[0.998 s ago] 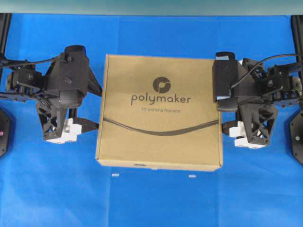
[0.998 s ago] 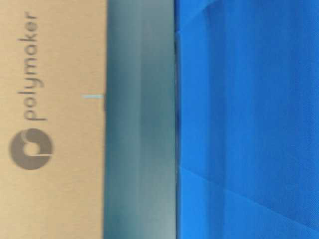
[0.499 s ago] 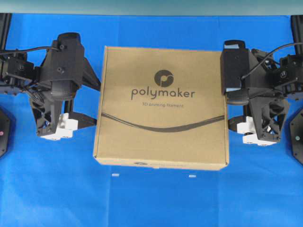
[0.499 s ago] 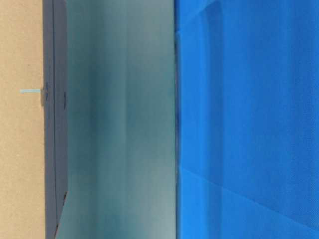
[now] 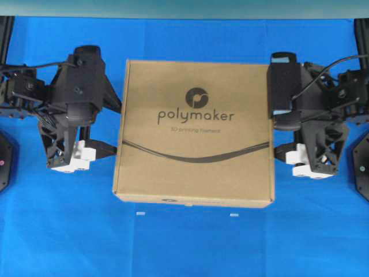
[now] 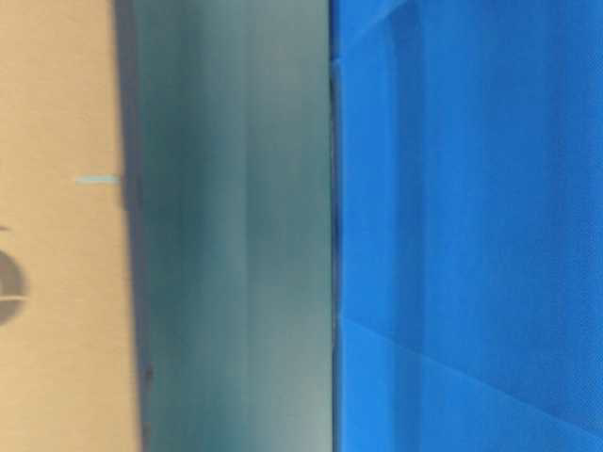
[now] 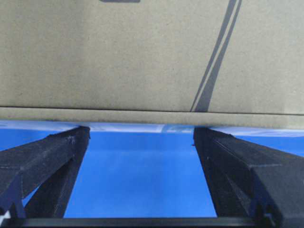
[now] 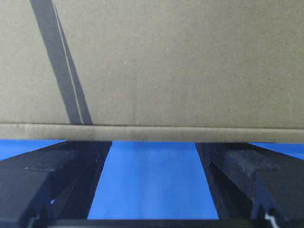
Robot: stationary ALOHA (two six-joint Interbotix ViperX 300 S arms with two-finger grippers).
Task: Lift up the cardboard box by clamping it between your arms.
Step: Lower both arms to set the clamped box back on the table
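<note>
The tan cardboard box with "polymaker" lettering hangs level above the blue cloth, clamped between my two arms. My left gripper presses its two spread fingertips against the box's left side. My right gripper does the same on the right side. In the left wrist view the box fills the top, and the gripper is open, with only cloth between its fingers. The right wrist view shows the box above the open gripper. In the table-level view the box floats apart from the cloth.
Blue cloth covers the table, with two small white marks in front of the box. Black arm bases stand at the left edge and the right edge. A grey-green wall stands behind the table.
The box rose off the cloth between both arms, then sank back a little in the last half second. Both arms shifted slightly with it, and the jaws stayed spread.
</note>
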